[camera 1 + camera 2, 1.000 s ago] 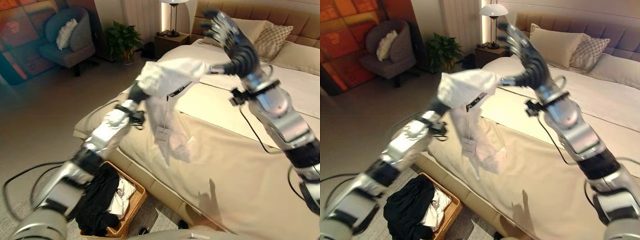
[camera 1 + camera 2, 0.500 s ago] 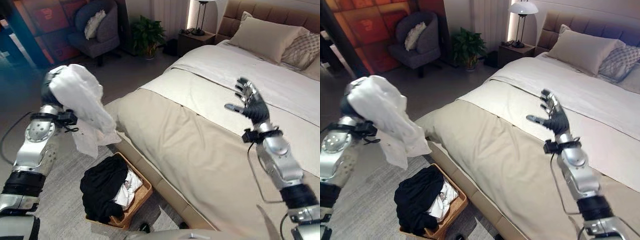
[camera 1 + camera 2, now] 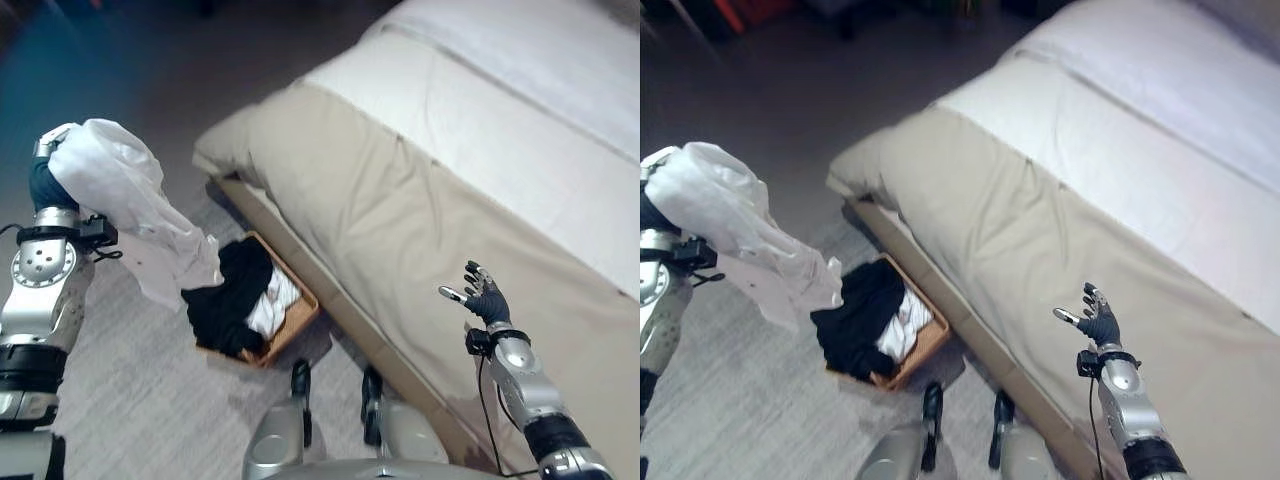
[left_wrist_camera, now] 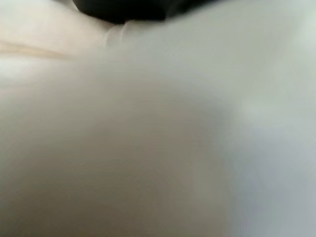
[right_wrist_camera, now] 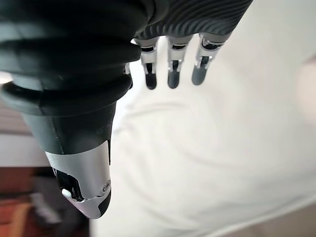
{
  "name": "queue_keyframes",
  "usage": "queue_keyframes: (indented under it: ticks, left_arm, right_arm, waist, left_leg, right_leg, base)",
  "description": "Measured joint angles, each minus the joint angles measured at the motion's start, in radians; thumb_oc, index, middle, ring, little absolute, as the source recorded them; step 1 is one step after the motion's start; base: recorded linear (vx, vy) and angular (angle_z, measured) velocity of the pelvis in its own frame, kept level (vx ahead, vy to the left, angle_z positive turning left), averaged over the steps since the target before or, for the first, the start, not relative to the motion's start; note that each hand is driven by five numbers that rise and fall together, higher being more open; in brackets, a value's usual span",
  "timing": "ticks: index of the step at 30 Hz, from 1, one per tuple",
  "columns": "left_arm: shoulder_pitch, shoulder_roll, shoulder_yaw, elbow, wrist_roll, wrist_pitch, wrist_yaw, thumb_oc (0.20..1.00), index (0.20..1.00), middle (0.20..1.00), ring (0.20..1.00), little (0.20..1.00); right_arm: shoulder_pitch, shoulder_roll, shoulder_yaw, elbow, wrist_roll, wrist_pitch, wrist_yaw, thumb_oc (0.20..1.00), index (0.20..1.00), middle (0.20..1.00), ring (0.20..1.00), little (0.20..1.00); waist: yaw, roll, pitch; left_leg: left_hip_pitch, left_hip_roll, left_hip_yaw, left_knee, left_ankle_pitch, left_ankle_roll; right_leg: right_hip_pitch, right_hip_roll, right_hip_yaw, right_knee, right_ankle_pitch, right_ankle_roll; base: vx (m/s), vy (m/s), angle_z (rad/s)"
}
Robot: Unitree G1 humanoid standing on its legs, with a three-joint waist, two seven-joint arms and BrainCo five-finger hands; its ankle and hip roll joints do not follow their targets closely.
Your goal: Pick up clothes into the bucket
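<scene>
At the left edge of the left eye view, the left hand [image 3: 45,170] is buried under the white garment [image 3: 125,195] draped over it, so its grip cannot be judged. The garment hangs to the left of and above the wicker basket [image 3: 300,325], which sits lower centre beside the bed [image 3: 420,200] and already holds dark clothes [image 3: 228,300]. The right hand [image 3: 484,298], lower right, is spread and empty. The garment should be carried over the basket's centre before letting go, so the trailing cloth clears the rim.
</scene>
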Motion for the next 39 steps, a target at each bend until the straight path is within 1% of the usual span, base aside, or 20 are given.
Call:
queue_keyframes:
  ticks: [2,4,5,6,7,9,11,13,14,15,16,17,18,21,27,28,34,35,36,39]
  left_arm:
    - [-0.038,-0.015,-0.006,0.010,-0.003,-0.005,0.014,0.200,0.200,0.200,0.200,0.200]
    - [-0.060,-0.028,-0.013,0.011,-0.003,-0.009,0.024,0.200,0.200,0.200,0.200,0.200]
    - [-0.071,-0.039,-0.021,0.011,-0.003,-0.018,0.036,0.200,0.200,0.200,0.200,0.200]
    - [-0.071,-0.039,-0.021,0.011,-0.003,-0.018,0.036,0.200,0.200,0.200,0.200,0.200]
    - [-0.091,-0.045,-0.036,0.019,-0.003,-0.027,0.054,0.200,0.200,0.200,0.200,0.200]
    - [-0.131,-0.052,-0.069,0.037,-0.004,-0.045,0.074,0.200,0.200,0.200,0.200,0.200]
    - [-0.151,-0.055,-0.081,0.054,-0.004,-0.044,0.079,0.200,0.200,0.200,0.200,0.200]
    - [-0.142,-0.058,-0.103,0.067,-0.013,-0.043,0.086,0.200,0.200,0.200,0.200,0.200]
    - [-0.141,-0.061,-0.102,0.068,-0.017,-0.044,0.088,0.200,0.200,0.200,0.200,0.200]
    - [-0.142,-0.070,-0.099,0.065,-0.028,-0.051,0.096,0.200,0.200,0.200,0.200,0.200]
    - [-0.143,-0.069,-0.093,0.060,-0.034,-0.066,0.102,0.200,0.200,0.200,0.200,0.200]
    - [-0.152,-0.070,-0.098,0.065,-0.035,-0.068,0.111,0.200,0.200,0.200,0.200,0.200]
    - [-0.153,-0.071,-0.099,0.067,-0.035,-0.067,0.113,0.200,0.200,0.200,0.200,0.200]
    - [-0.160,-0.082,-0.106,0.097,-0.034,-0.066,0.126,0.200,0.200,0.200,0.200,0.200]
    - [-0.221,-0.092,-0.137,0.135,-0.034,-0.067,0.145,0.200,0.200,0.200,0.200,0.200]
    - [-0.226,-0.094,-0.145,0.150,-0.034,-0.066,0.151,0.200,0.200,0.200,0.200,0.200]
    - [-0.276,-0.102,-0.179,0.178,-0.033,-0.065,0.157,0.200,0.200,0.200,0.200,0.200]
    - [-0.282,-0.102,-0.180,0.182,-0.033,-0.065,0.158,0.235,0.235,0.235,0.235,0.235]
    - [-0.295,-0.101,-0.181,0.197,-0.033,-0.065,0.162,1.000,1.000,1.000,1.000,1.000]
    - [-0.311,-0.100,-0.202,0.240,-0.029,-0.060,0.170,1.000,1.000,1.000,1.000,1.000]
  right_arm:
    - [-0.014,0.000,0.001,0.016,-0.011,0.001,-0.010,1.000,1.000,1.000,1.000,1.000]
    - [-0.021,0.001,0.003,0.019,-0.011,0.000,-0.019,1.000,1.000,1.000,1.000,1.000]
    - [-0.025,0.001,0.003,0.015,-0.012,-0.003,-0.026,1.000,1.000,1.000,1.000,1.000]
    - [-0.025,0.001,0.003,0.015,-0.012,-0.003,-0.026,1.000,1.000,1.000,1.000,1.000]
    - [-0.045,0.003,0.004,0.029,-0.012,-0.010,-0.040,1.000,1.000,1.000,1.000,1.000]
    - [-0.056,-0.011,0.034,0.055,-0.023,-0.024,-0.056,1.000,1.000,1.000,1.000,1.000]
    - [-0.065,-0.008,0.044,0.061,-0.036,-0.023,-0.066,1.000,1.000,1.000,1.000,1.000]
    - [-0.064,-0.011,0.064,0.089,-0.050,-0.026,-0.073,1.000,1.000,1.000,1.000,1.000]
    - [-0.061,-0.012,0.065,0.090,-0.051,-0.026,-0.074,1.000,1.000,1.000,1.000,1.000]
    - [-0.049,-0.013,0.072,0.095,-0.054,-0.033,-0.078,1.000,1.000,1.000,1.000,1.000]
    - [-0.049,-0.014,0.083,0.091,-0.060,-0.038,-0.082,1.000,1.000,1.000,1.000,1.000]
    - [-0.048,-0.013,0.101,0.096,-0.069,-0.037,-0.082,1.000,1.000,1.000,1.000,1.000]
    - [-0.045,-0.013,0.109,0.094,-0.072,-0.037,-0.082,1.000,1.000,1.000,1.000,1.000]
    - [-0.030,-0.007,0.121,0.096,-0.078,-0.038,-0.084,1.000,1.000,1.000,1.000,1.000]
    - [-0.027,-0.010,0.122,0.100,-0.077,-0.043,-0.110,1.000,1.000,1.000,1.000,1.000]
    - [-0.029,-0.011,0.122,0.093,-0.077,-0.045,-0.112,1.000,1.000,1.000,1.000,1.000]
    - [-0.039,-0.016,0.122,0.073,-0.066,-0.077,-0.132,1.000,1.000,1.000,1.000,1.000]
    - [-0.042,-0.016,0.122,0.071,-0.066,-0.081,-0.132,1.000,1.000,1.000,1.000,1.000]
    - [-0.054,-0.015,0.125,0.069,-0.066,-0.085,-0.133,1.000,1.000,1.000,1.000,1.000]
    - [-0.062,-0.015,0.127,0.050,-0.066,-0.088,-0.141,1.000,1.000,1.000,1.000,1.000]
  waist:
    - [0.003,-0.004,0.062]
    - [0.003,-0.006,0.090]
    - [0.003,-0.010,0.108]
    - [0.003,-0.010,0.108]
    - [-0.003,-0.022,0.128]
    - [0.000,-0.032,0.140]
    - [0.001,-0.044,0.152]
    - [0.000,-0.050,0.153]
    - [-0.003,-0.051,0.153]
    - [-0.016,-0.060,0.150]
    - [-0.018,-0.060,0.149]
    - [-0.029,-0.063,0.151]
    - [-0.028,-0.065,0.151]
    - [-0.055,-0.078,0.153]
    - [-0.054,-0.085,0.152]
    - [-0.059,-0.088,0.152]
    - [-0.065,-0.102,0.150]
    - [-0.069,-0.104,0.150]
    - [-0.077,-0.108,0.151]
    - [-0.086,-0.110,0.150]
  left_leg:
    - [-0.062,-0.014,0.002,0.078,-0.030,0.008]
    - [-0.119,-0.022,0.001,0.143,-0.047,0.014]
    - [-0.177,-0.026,0.000,0.207,-0.062,0.011]
    - [-0.177,-0.026,0.000,0.207,-0.062,0.011]
    - [-0.271,-0.028,-0.008,0.290,-0.083,0.012]
    - [-0.377,-0.029,-0.020,0.385,-0.127,0.016]
    - [-0.446,-0.026,-0.028,0.446,-0.150,0.012]
    - [-0.494,-0.023,-0.028,0.491,-0.157,0.016]
    - [-0.506,-0.023,-0.028,0.498,-0.158,0.016]
    - [-0.543,-0.023,-0.026,0.512,-0.160,0.016]
    - [-0.564,-0.024,-0.026,0.522,-0.162,0.014]
    - [-0.608,-0.023,-0.030,0.544,-0.160,0.018]
    - [-0.626,-0.023,-0.031,0.555,-0.159,0.019]
    - [-0.683,-0.019,-0.028,0.599,-0.171,0.016]
    - [-0.786,-0.019,-0.029,0.647,-0.173,0.017]
    - [-0.805,-0.019,-0.029,0.659,-0.176,0.018]
    - [-0.865,-0.024,-0.030,0.675,-0.177,0.021]
    - [-0.873,-0.024,-0.029,0.677,-0.176,0.023]
    - [-0.890,-0.025,-0.030,0.682,-0.175,0.024]
    - [-0.908,-0.024,-0.028,0.683,-0.175,0.025]
  right_leg:
    - [-0.069,-0.025,0.000,0.095,-0.042,-0.005]
    - [-0.121,-0.039,0.002,0.157,-0.064,-0.011]
    - [-0.174,-0.046,0.007,0.214,-0.071,-0.015]
    - [-0.174,-0.046,0.007,0.214,-0.071,-0.015]
    - [-0.260,-0.050,0.002,0.285,-0.097,-0.018]
    - [-0.350,-0.053,0.004,0.369,-0.133,-0.027]
    - [-0.418,-0.052,0.002,0.424,-0.151,-0.041]
    - [-0.463,-0.048,0.007,0.459,-0.154,-0.043]
    - [-0.475,-0.048,0.009,0.465,-0.156,-0.044]
    - [-0.520,-0.047,0.013,0.479,-0.157,-0.043]
    - [-0.536,-0.048,0.015,0.490,-0.158,-0.044]
    - [-0.575,-0.046,0.013,0.505,-0.159,-0.043]
    - [-0.592,-0.045,0.014,0.514,-0.159,-0.043]
    - [-0.646,-0.044,0.018,0.550,-0.161,-0.045]
    - [-0.746,-0.043,0.023,0.591,-0.161,-0.046]
    - [-0.766,-0.044,0.024,0.602,-0.163,-0.049]
    - [-0.825,-0.051,0.023,0.624,-0.166,-0.052]
    - [-0.833,-0.051,0.023,0.628,-0.166,-0.052]
    - [-0.850,-0.052,0.023,0.633,-0.166,-0.052]
    - [-0.866,-0.053,0.023,0.632,-0.165,-0.052]
  base:
    - [-0.13,0.024,0.20]
    - [-0.16,0.016,0.10]
    - [-0.05,0.010,0.06]
    - [-0.06,-0.004,0.15]
    - [-0.05,-0.004,0.08]
    - [-0.11,0.020,0.11]
    - [0.01,0.005,0.02]
    - [-0.04,0.008,-0.08]
    - [-0.05,-0.006,-0.09]
    - [-0.05,-0.008,-0.05]
    - [-0.02,0.002,-0.04]
    - [0.00,0.000,0.00]
    - [-0.01,-0.002,-0.05]
    - [-0.01,-0.003,-0.07]
    - [0.00,-0.002,-0.01]
    - [0.00,0.000,0.00]
    - [0.00,-0.002,0.01]
    - [0.00,-0.012,0.03]
    - [0.00,0.000,0.00]
    - [0.00,0.000,0.00]
